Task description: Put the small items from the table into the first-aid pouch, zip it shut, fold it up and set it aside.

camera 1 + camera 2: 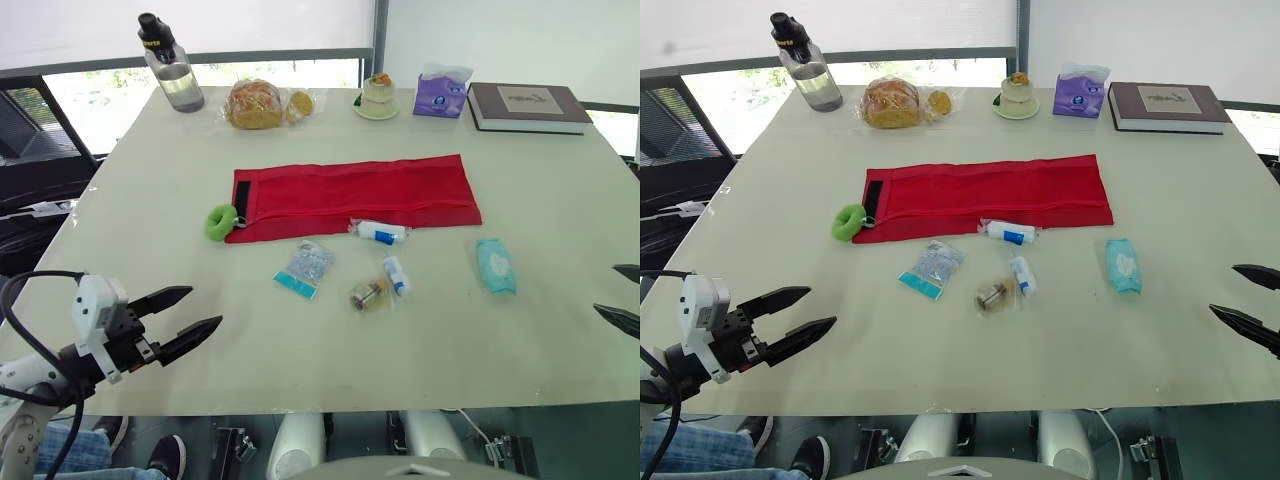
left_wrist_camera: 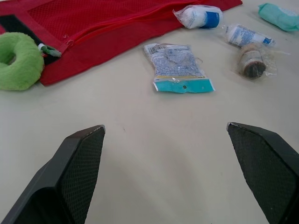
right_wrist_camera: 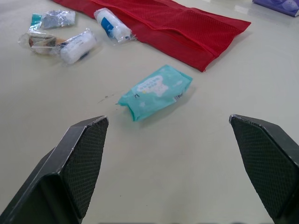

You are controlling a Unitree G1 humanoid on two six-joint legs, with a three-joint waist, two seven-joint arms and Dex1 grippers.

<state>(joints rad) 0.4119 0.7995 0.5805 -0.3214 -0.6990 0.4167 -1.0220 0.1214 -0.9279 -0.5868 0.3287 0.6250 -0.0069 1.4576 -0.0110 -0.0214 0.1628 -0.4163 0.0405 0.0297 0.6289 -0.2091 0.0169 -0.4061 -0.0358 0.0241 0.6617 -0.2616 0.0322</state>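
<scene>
The red first-aid pouch (image 1: 355, 194) lies unfolded flat across the middle of the table, with a green ring (image 1: 220, 222) at its left end. In front of it lie a clear packet with a blue strip (image 1: 304, 268), a white and blue roll (image 1: 379, 232), a small white tube (image 1: 396, 274), a brown roll in wrap (image 1: 368, 295) and a teal wipes pack (image 1: 495, 265). My left gripper (image 1: 183, 317) hovers open over the table's near left corner, empty. My right gripper (image 1: 622, 296) is open at the right edge, with the wipes pack (image 3: 154, 91) lying ahead of it.
Along the far edge stand a water bottle (image 1: 170, 65), bagged bread (image 1: 255, 104), a small cake on a plate (image 1: 377, 97), a purple tissue box (image 1: 441, 92) and a brown book (image 1: 525, 106). Dark chairs stand off the table's left side.
</scene>
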